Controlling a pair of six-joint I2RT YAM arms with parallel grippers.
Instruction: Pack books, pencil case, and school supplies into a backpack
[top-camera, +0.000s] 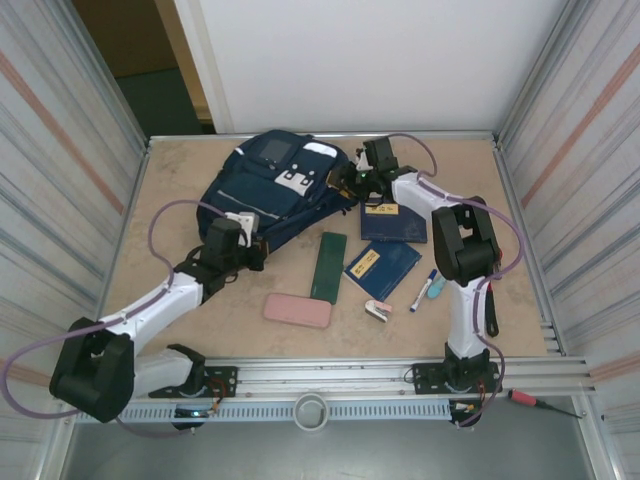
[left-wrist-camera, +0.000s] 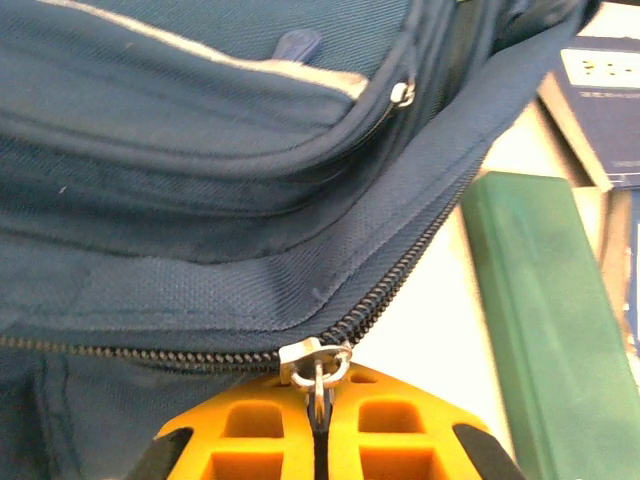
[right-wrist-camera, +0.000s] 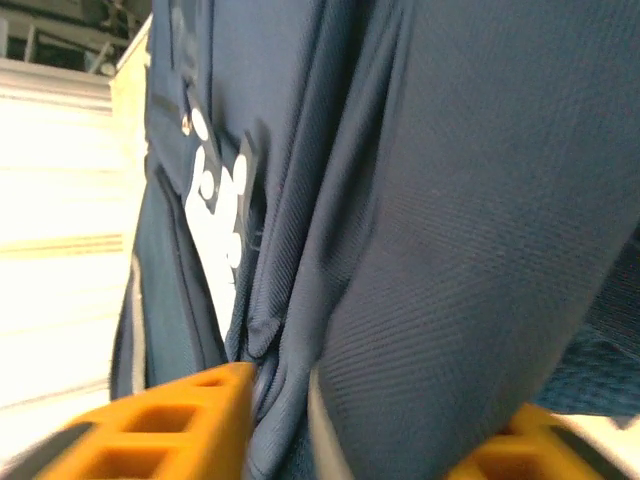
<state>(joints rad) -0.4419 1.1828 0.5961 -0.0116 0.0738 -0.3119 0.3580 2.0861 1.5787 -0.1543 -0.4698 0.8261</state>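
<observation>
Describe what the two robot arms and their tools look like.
The left arm and right arm each have white tubular links between chunky black joint housings, on black bases bolted to a silver rail. A thin lilac cable loops along each. The left tool and right tool both end in orange-yellow plastic fingers with rectangular cut-outs.

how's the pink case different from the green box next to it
The pink case is pale pink with rounded corners; the green box is dark green with square corners. The pink case lies crosswise, its length running left to right, while the green box runs near to far. The green box looks narrower than the pink case. Both lie flat on the table, outside the backpack.
</observation>
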